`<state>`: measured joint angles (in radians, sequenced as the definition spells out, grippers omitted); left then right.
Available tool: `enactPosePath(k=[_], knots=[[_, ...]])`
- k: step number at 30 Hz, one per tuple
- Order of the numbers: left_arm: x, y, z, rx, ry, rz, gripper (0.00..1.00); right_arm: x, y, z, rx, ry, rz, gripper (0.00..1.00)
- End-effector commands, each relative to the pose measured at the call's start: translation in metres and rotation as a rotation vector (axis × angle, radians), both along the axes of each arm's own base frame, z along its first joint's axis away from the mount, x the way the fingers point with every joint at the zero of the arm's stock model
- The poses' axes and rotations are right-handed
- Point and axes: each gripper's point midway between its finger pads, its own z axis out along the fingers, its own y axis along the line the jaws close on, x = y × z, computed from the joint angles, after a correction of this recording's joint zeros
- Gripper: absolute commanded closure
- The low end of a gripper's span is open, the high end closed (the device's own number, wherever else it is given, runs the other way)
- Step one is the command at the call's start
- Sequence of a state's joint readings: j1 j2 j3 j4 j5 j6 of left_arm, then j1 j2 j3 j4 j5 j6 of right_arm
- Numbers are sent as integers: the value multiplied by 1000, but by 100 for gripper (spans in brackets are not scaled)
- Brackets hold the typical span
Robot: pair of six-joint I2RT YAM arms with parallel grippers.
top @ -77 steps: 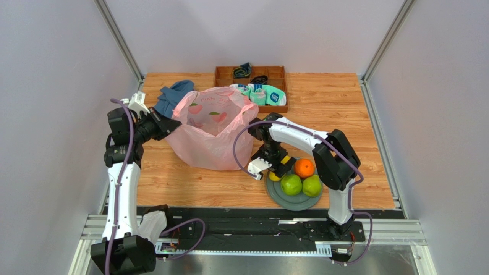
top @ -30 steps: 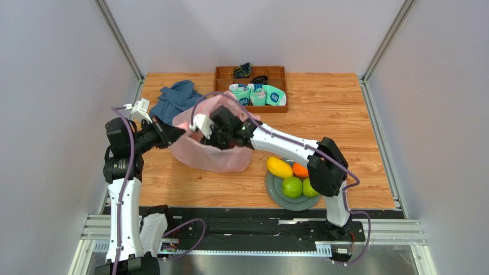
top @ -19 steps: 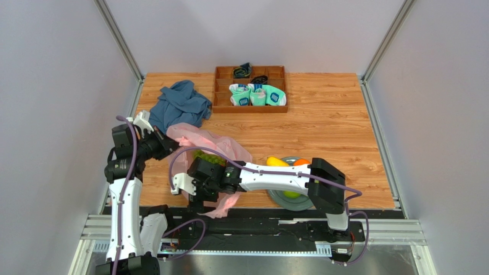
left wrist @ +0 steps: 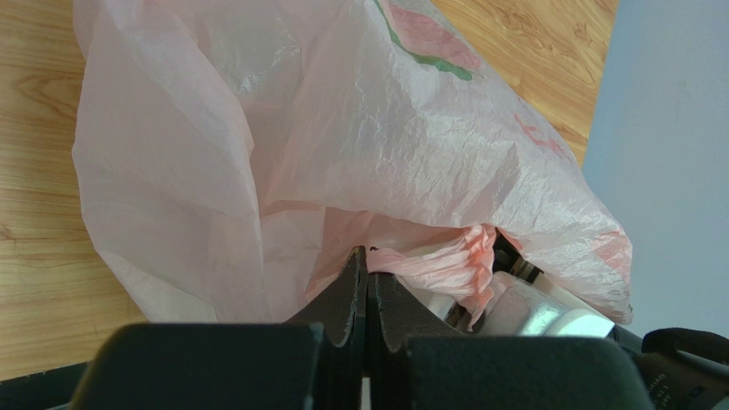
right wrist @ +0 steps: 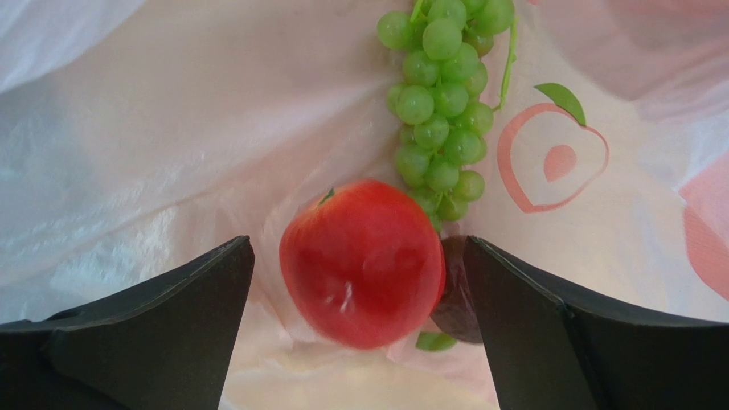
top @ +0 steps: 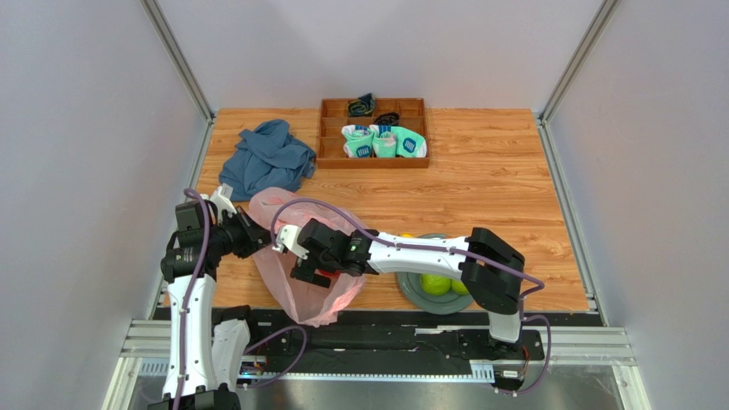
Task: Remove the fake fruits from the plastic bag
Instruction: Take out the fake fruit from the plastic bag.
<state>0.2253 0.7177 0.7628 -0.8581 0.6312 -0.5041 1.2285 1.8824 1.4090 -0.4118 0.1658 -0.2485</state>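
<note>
Bag (top: 301,299) is lying slumped at the near-left of the desk (top: 479,184), its lower end reaching the front edge. At its left rim the left tool (left wrist: 367,256) is pinching a bunched fold, fingers together with pink film clamped between them. From the right side the right tool (right wrist: 357,246) is reaching inside the bag, fingers spread wide, gripping nothing. Between those fingers a red apple (right wrist: 364,260) is sitting on the bag film; gap is showing on the left side, right side too tight to call. Dark plum (right wrist: 453,299) is sitting tucked just behind the apple next to the right finger, mostly hidden. Beyond the apple the grapes (right wrist: 441,102) are lying in a long bunch, nearest berries touching it. Three fruits are showing inside the bag. Right of the bag, near the front edge, the plate (top: 411,299) is sitting partly under the right arm; two green apples (top: 436,284) are resting on it, and a lemon (top: 405,237) is peeking out at its far rim behind the arm. Further back on the left the cloth (top: 267,162) is lying crumpled, just past the bag's far end; contact unclear. At the far edge, centre, the tray (top: 374,162) is sitting with socks (top: 385,141) filling its front compartments.
</note>
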Motion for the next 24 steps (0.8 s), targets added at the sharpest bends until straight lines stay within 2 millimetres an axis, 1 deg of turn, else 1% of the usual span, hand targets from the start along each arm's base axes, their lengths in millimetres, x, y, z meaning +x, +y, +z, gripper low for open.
enactPosePath(k=[1, 3, 4, 6, 7, 8, 10, 11, 12, 13, 14, 15, 16, 17, 18, 19, 21, 22, 23, 24], knots=[[-3, -3, -1, -17, -1, -9, 100, 24, 12, -13, 37, 34, -77, 0], [-3, -3, -2, -18, -2, -10, 100, 27, 9, -25, 25, 73, -88, 0], [-3, -3, -2, -19, -3, -9, 100, 28, 8, -35, 15, 112, -81, 0], [-2, -2, -1, -17, -7, -8, 100, 29, 6, -41, -2, 133, -75, 1], [-2, -2, -1, -16, -8, -8, 100, 30, 6, -42, -2, 137, -72, 2], [-1, -2, 1, -15, -14, -8, 100, 29, 5, -40, -9, 135, -64, 7], [1, -2, 2, -19, -14, -2, 100, 29, 11, -26, 9, 124, -27, 17], [3, -1, 3, -22, -21, -2, 100, 31, 12, -10, 21, 97, 4, 26], [5, -2, 4, -30, -23, 4, 100, 35, 19, 11, 54, 73, 14, 28], [6, -2, 5, -35, -26, 2, 100, 37, 24, 30, 84, 56, 24, 30], [11, -2, 8, -39, -43, -2, 100, 36, 23, 43, 88, 50, 36, 32], [13, -2, 8, -48, -43, 4, 100, 37, 24, 67, 119, 25, 47, 32], [15, -3, 10, -51, -50, 2, 100, 30, 34, 97, 192, 50, 104, 32], [18, -2, 12, -52, -60, 1, 100, 24, 33, 110, 205, 64, 127, 32], [20, -3, 13, -53, -65, -4, 100, 20, 31, 135, 247, 52, 153, 32], [21, -5, 14, -52, -71, -13, 100, 13, 33, 152, 282, 58, 190, 32], [25, -6, 18, -47, -86, -25, 100, 3, 25, 168, 281, 80, 219, 33], [26, -7, 20, -46, -91, -32, 100, -3, 20, 179, 289, 84, 243, 33], [28, -8, 26, -47, -103, -43, 100, -10, 11, 186, 271, 98, 259, 33], [29, -8, 29, -41, -113, -52, 100, -14, 5, 189, 260, 104, 280, 33]])
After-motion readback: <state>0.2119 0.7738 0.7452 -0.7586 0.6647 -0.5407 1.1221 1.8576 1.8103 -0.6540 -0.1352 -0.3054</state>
